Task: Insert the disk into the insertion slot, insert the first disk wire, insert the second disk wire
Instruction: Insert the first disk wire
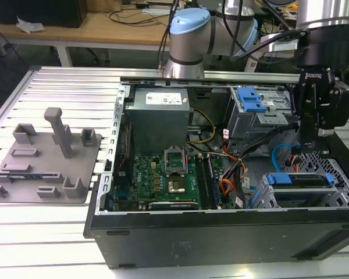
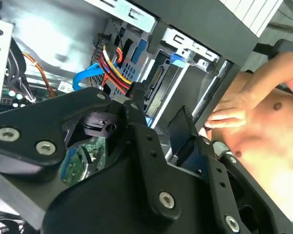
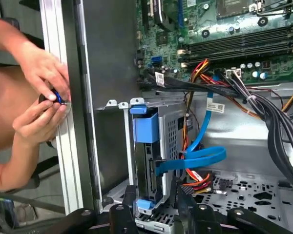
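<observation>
Disk step done, by our reading: the disk (image 1: 296, 180) sits in the slot (image 1: 337, 177), at 4 o'clock in the exterior view and 3 o'clock from the motherboard (image 1: 163, 174). The blue-latched bay (image 1: 250, 102) lies at 11 o'clock from the disk, not in play.

The gripper (image 1: 306, 149) hangs at about the level of the case's open top, just above the disk. Jaws spread: in the second wrist view the gap beside the pads (image 2: 183, 131) is bare, nothing clamped.

Wires. In the first wrist view a flat blue cable (image 3: 195, 157) loops to the disk's connector edge. It looks plugged in, though the joint itself is half hidden, so the first wire is likely in. A black plug (image 2: 136, 91) on red, yellow and black wires (image 2: 112, 63) sits just beside one fingertip, near that same edge. We judge the second wire to be the step in hand. It calls for the plug held square to its socket and pushed straight in, and the blue cable crowds the approach.

A person's hands (image 3: 41, 97) work on something small outside the case wall, well apart from the gripper.

Writing: a white label (image 1: 161, 99) on the power supply, white tags (image 3: 215, 106) on cables, a mark on the gripper housing. We transcribe none.
</observation>
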Motion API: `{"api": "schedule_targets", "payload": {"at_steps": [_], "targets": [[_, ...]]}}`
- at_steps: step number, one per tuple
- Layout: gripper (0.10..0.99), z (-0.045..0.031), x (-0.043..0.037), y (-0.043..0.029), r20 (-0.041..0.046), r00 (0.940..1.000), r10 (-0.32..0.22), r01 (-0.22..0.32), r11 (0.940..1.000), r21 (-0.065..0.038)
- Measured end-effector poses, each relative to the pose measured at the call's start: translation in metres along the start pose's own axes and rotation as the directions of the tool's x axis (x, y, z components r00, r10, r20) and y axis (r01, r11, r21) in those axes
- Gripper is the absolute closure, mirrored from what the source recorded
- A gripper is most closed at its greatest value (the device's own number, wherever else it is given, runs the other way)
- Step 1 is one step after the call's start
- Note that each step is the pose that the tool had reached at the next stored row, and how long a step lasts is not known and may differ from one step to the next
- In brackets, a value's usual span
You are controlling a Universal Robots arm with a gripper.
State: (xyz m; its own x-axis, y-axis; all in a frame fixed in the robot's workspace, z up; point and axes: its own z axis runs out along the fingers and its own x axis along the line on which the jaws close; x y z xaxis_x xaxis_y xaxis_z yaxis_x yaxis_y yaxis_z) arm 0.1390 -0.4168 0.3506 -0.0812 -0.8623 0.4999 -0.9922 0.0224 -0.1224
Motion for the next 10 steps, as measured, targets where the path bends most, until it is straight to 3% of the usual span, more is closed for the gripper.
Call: {"api": "schedule_targets", "payload": {"at_steps": [3,4,10], "targets": [[0.620,0.0014,-0.0030,0.0004,-0.0045,0.9996,0.030,-0.030,0.9996,-0.004],[0.620,0.0015,-0.0048,0.0006,-0.0103,0.9995,0.029,-0.029,0.9996,-0.003],[0.620,0.0055,-0.0072,0.0013,-0.0133,0.9995,0.027,-0.027,0.9996,-0.002]]}}
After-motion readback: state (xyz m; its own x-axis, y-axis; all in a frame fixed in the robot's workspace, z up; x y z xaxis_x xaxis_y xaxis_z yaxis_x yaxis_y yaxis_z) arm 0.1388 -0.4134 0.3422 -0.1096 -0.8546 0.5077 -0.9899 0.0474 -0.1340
